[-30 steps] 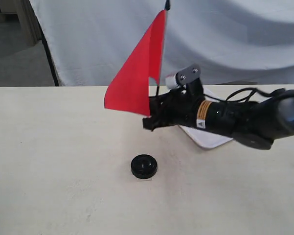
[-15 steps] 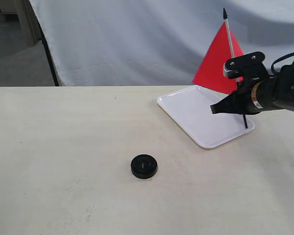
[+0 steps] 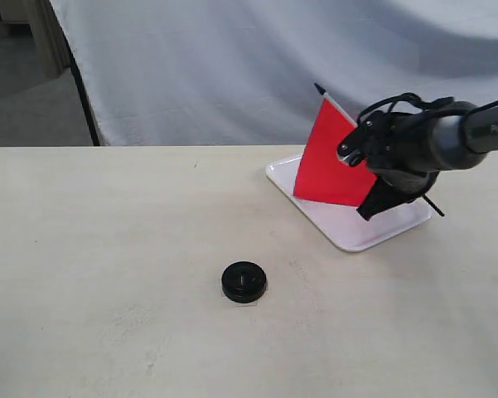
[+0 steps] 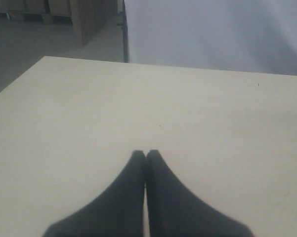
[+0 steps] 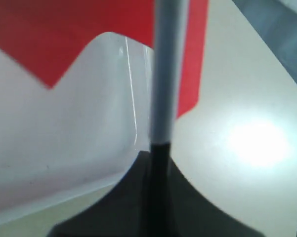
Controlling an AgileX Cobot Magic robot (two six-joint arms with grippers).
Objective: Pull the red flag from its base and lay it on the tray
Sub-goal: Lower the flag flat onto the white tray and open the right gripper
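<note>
Right hand (image 3: 369, 207), red flag (image 3: 327, 166) (tip up-left)

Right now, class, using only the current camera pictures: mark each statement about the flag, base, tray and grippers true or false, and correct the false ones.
1. The right gripper is shut on the pole of the red flag. True.
2. The base sits on the table, apart from the tray. True.
3. The red flag stands in the base. False: the base is empty, and the flag is held over the tray.
4. The left gripper is open. False: its fingers are pressed together, holding nothing.
5. The red flag lies flat on the tray. False: its pole is tilted in the right gripper.
</note>
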